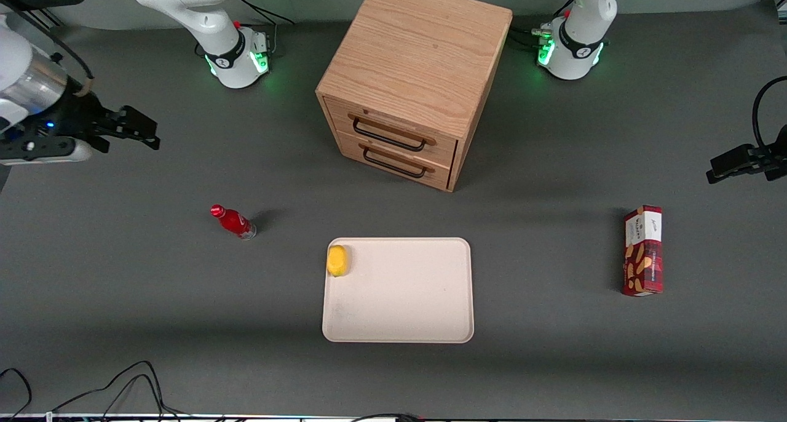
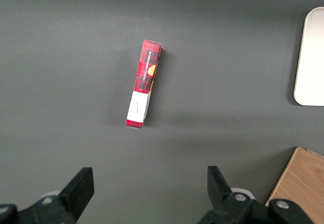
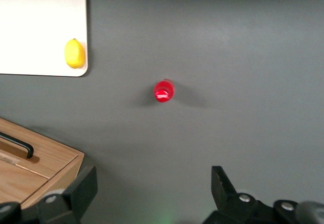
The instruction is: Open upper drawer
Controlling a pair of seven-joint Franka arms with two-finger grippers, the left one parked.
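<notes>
The approach is only beginning: the claw [image 1: 138,130], fingers spread and empty, hangs well apart from the cabinet [image 1: 418,59]. Its upper drawer [image 1: 393,131] sits shut; next, reach its handle [image 1: 388,134].

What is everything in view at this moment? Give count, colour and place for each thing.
cabinet: one, light oak, standing on the table between the two arm bases.
upper drawer: one, light oak with black wire handle, shut, topmost in the cabinet front.
bottom drawer: one, same oak and handle, shut, directly beneath it.
tray: one, cream, in front of the cabinet, nearer the front camera.
lemon: one, yellow, in a tray corner.
bottle: one, red, upright, toward the working arm's end.
snack box: one, red and white, toward the parked arm's end.
table: one, dark grey.
tool: one, black, open, raised at the working arm's end, away from the cabinet.
</notes>
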